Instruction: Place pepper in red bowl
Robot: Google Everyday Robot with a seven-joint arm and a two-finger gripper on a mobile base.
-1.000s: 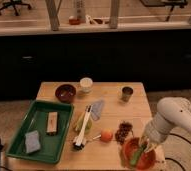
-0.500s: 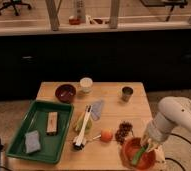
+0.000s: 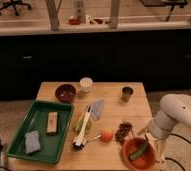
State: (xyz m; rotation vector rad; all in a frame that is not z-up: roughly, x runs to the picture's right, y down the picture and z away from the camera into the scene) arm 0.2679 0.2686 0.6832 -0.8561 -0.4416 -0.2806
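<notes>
The red bowl (image 3: 133,158) sits at the front right corner of the wooden table (image 3: 109,102). A green pepper (image 3: 140,149) lies tilted in the bowl, its upper end toward the right rim. My gripper (image 3: 148,137) is at the end of the white arm (image 3: 175,116), just above the bowl's far right rim and close to the pepper's upper end. I cannot tell whether it touches the pepper.
A green tray (image 3: 22,138) at the left holds a sponge (image 3: 32,142) and a wooden block (image 3: 52,122). There are also a dark bowl (image 3: 65,93), a white cup (image 3: 86,85), a metal cup (image 3: 127,93), utensils (image 3: 83,125), an orange (image 3: 106,135) and grapes (image 3: 123,132).
</notes>
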